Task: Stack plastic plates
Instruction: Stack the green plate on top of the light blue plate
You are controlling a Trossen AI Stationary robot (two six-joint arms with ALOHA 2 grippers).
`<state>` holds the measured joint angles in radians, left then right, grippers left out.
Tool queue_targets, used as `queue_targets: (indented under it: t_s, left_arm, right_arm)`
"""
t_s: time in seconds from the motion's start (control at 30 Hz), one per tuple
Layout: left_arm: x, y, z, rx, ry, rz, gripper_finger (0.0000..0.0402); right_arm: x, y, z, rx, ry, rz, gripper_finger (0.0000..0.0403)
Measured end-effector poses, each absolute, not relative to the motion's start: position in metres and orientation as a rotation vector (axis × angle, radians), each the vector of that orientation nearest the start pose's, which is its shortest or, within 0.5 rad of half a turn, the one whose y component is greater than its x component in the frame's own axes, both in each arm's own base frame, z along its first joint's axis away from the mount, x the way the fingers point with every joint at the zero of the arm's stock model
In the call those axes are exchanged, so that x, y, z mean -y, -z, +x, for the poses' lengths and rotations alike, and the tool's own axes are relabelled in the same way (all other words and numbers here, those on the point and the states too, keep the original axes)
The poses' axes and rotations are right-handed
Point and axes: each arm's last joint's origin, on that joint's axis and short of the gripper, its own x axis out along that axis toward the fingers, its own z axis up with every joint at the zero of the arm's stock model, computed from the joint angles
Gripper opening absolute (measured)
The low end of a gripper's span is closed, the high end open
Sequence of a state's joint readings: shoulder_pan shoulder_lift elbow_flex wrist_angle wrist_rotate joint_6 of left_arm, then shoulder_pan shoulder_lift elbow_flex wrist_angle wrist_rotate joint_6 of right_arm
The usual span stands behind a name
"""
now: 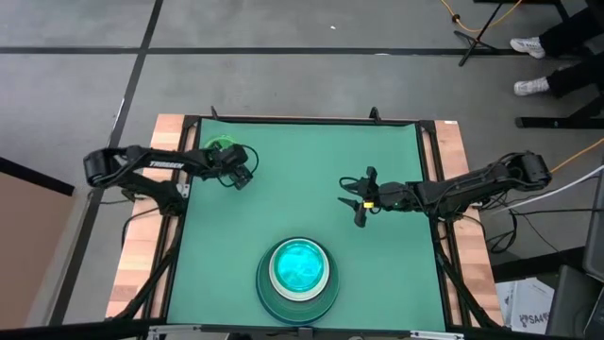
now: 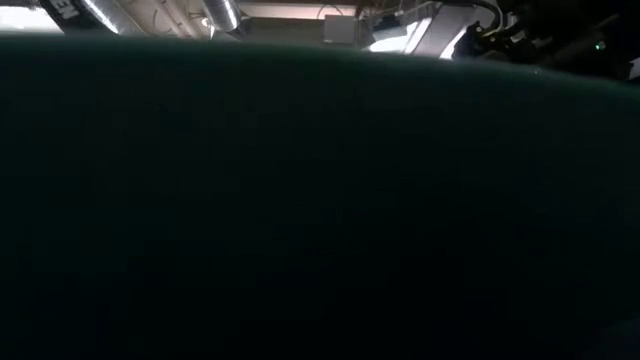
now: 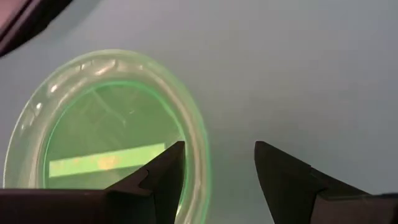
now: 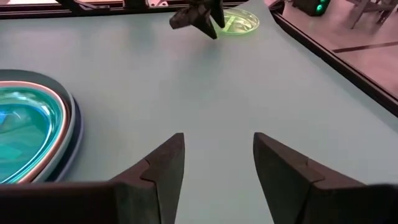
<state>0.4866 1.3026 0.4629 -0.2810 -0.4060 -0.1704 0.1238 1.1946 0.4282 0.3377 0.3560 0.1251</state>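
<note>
A stack of plates (image 1: pixel 298 277) sat at the near edge of the green worktop (image 1: pixel 302 179), roughly centred, with a dark green rim outermost, a white ring inside it, and a cyan translucent plate on top; how many lay between could not be told. One small green plate (image 1: pixel 220 146) lay alone near the far left corner of the worktop, well apart from the stack. The left gripper (image 1: pixel 243 174) hovered just beside that plate on its stack-facing side; the left wrist view showed its fingers (image 3: pixel 163 168) spread apart and empty, one finger over the plate's rim (image 3: pixel 198 134) and the other over bare worktop, so the plate was not yet gripped. The right gripper (image 1: pixel 358 203) waited over the middle-right of the worktop, fingers parted and holding nothing, pointed toward the stack (image 4: pixel 31 134) and the far green plate (image 4: pixel 239 22). The low view was blocked by something dark and close, so it added nothing. The step in hand looked like picking up the last loose plate. The next move probably called for the left gripper to drop and straddle the rim, close on it, lift, and carry it across to the top of the stack. The thin rim might slip if caught shallow.
</note>
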Motion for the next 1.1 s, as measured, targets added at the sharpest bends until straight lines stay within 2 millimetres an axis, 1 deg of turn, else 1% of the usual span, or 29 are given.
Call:
queue_targets:
  t_s: [0.17, 0.33, 0.47, 0.73, 0.87, 0.93, 1.1]
  left_arm:
    - [-0.106, -0.122, 0.171, -1.116, -0.996, -0.159, 0.0188]
    - [-0.109, -0.119, 0.172, -1.125, -1.016, -0.143, 0.0182]
    - [-0.108, -0.119, 0.174, -1.12, -1.013, -0.132, 0.0147]
    - [-0.106, -0.118, 0.174, -1.146, -0.987, -0.103, 0.0051]
    - [-0.105, -0.118, 0.174, -1.163, -0.939, -0.084, 0.0009]
    - [-0.104, -0.118, 0.175, -1.17, -0.918, -0.068, 0.0005]
    - [-0.099, -0.118, 0.178, -1.171, -0.877, -0.038, 0.0002]
  right_arm:
    - [-0.018, -0.183, 0.227, -0.399, 0.254, 0.021, 0.0184]
    - [-0.018, -0.183, 0.227, -0.398, 0.255, 0.026, 0.0184]
    - [-0.018, -0.183, 0.227, -0.397, 0.259, 0.045, 0.0184]
    - [-0.018, -0.183, 0.227, -0.398, 0.259, 0.046, 0.0184]
    - [-0.018, -0.183, 0.227, -0.393, 0.263, 0.069, 0.0184]
    - [-0.018, -0.183, 0.227, -0.389, 0.269, 0.099, 0.0184]
    - [-0.018, -0.183, 0.227, -0.39, 0.267, 0.106, 0.0184]
